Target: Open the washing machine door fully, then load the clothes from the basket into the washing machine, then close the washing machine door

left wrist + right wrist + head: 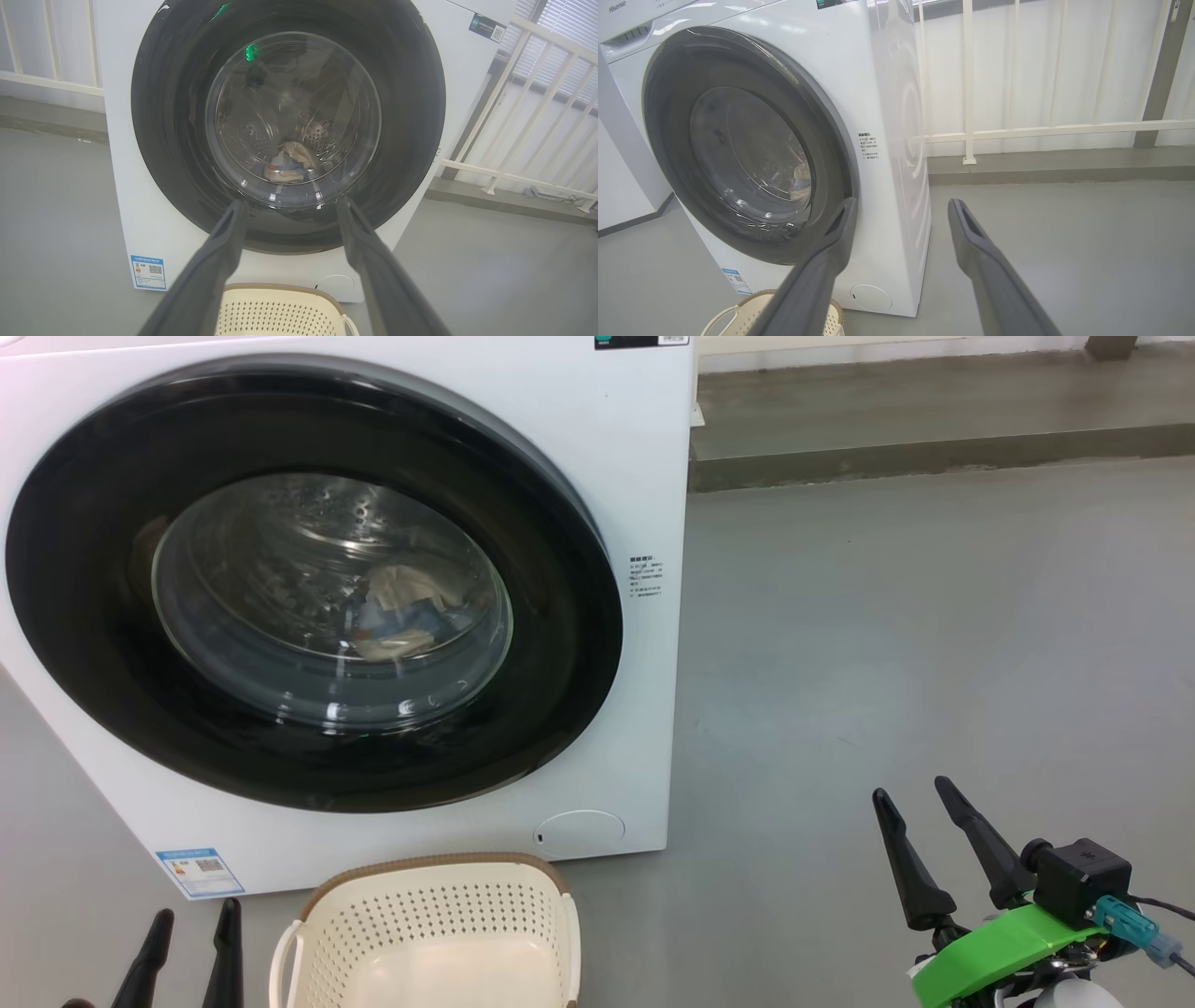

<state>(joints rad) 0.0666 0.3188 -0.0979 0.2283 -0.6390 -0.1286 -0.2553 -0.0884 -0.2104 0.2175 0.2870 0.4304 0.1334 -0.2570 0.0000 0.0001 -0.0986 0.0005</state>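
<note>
Below the shut washing machine door [331, 602], the basket [439, 905] lies crosswise — left gripper [197, 910], right gripper [913, 789] splayed.

The washing machine [840, 70] is showing the brand word Hisense [616, 6] on its top panel [691, 11], at eleven o'clock from the door [747, 154]. A blue label [200, 871] with a QR code is sitting at seven o'clock and small print [645, 576] at three o'clock, both too small for reading.
</note>
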